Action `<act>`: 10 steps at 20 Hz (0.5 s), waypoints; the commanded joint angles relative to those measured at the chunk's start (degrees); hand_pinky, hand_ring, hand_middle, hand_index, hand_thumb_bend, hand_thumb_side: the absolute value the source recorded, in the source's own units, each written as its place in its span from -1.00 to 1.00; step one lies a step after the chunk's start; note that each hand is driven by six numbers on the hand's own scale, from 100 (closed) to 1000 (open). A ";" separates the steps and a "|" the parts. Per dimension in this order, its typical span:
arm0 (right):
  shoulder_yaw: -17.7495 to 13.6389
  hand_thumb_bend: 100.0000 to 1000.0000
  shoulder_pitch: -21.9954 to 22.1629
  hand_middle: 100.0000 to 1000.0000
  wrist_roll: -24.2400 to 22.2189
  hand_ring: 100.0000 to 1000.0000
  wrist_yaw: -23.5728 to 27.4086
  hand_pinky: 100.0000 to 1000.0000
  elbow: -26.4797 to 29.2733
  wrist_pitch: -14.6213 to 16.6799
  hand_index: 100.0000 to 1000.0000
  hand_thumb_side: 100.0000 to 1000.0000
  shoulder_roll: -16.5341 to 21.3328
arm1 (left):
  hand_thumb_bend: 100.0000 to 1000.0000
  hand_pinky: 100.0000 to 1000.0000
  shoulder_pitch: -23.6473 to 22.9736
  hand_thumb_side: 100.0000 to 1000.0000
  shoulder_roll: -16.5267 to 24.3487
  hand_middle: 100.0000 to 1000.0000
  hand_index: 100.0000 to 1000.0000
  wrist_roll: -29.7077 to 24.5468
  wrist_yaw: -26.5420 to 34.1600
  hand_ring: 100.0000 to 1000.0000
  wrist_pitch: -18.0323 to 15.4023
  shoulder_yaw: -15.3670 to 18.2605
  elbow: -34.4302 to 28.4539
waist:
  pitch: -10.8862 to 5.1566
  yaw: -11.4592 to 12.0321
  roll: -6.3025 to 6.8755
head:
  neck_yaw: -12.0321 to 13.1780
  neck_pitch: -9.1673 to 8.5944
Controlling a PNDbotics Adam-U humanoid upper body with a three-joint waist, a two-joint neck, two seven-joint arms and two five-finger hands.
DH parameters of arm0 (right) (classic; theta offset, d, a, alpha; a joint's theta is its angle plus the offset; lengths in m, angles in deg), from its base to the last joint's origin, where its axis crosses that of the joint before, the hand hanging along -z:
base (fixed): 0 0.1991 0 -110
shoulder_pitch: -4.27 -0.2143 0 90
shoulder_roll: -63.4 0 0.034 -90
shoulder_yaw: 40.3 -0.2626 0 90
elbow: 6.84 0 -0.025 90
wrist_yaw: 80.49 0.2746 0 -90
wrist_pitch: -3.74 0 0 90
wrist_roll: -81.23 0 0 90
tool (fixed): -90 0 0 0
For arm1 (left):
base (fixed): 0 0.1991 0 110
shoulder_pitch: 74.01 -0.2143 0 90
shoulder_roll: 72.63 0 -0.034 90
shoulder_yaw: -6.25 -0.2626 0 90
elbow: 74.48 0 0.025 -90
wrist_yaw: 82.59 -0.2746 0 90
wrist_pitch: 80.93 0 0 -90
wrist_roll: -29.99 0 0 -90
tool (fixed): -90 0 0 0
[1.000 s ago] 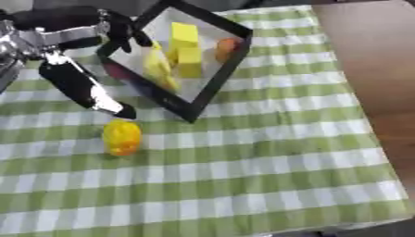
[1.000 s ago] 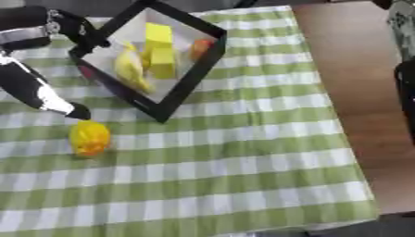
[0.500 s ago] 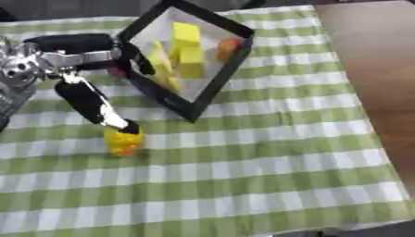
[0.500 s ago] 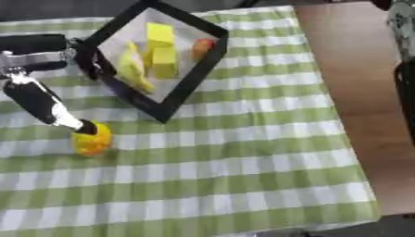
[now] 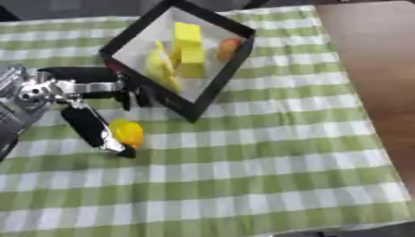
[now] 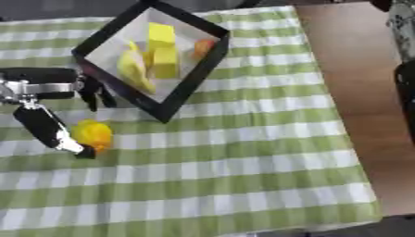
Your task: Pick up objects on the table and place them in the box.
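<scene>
- We are lowering our left hand (image 5: 89, 109) around the yellow fruit (image 5: 127, 132), thumb touching its nine-o'clock side.
- Judging it light, smooth, likely to roll; we are taking it across its middle.

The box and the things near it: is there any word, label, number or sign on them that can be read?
None can be read.
The box shows plain black walls with no print.
The yellow blocks inside it carry no mark that I can see.
The yellow object beside the left hand is too blurred to tell.
The checked cloth has only its pattern.
</scene>
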 commanded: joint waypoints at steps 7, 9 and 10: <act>-0.78 -1.00 -0.65 0.31 -0.16 0.54 -0.36 1.00 0.38 -0.05 0.61 -0.25 1.14 | 0.12 0.60 -0.64 -0.66 1.15 0.58 0.67 -1.03 -4.63 0.48 -2.29 0.44 2.83 | -1.00 -0.12 -0.13 | 0.45 -0.14; -0.80 -1.00 -0.65 0.31 -0.17 0.54 -0.36 1.00 0.36 -0.05 0.61 -0.25 1.09 | 0.12 0.62 -0.90 -0.68 0.75 0.61 0.68 -0.23 -6.80 0.51 -3.72 0.66 3.55 | -0.92 -0.15 -0.22 | 0.49 -0.14; -0.80 -1.00 -0.66 0.31 -0.18 0.54 -0.37 1.00 0.34 -0.04 0.61 -0.25 1.07 | 0.12 0.62 -1.04 -0.69 0.56 0.62 0.68 0.07 -7.75 0.52 -4.38 0.74 3.99 | -0.88 -0.16 -0.27 | 0.53 -0.14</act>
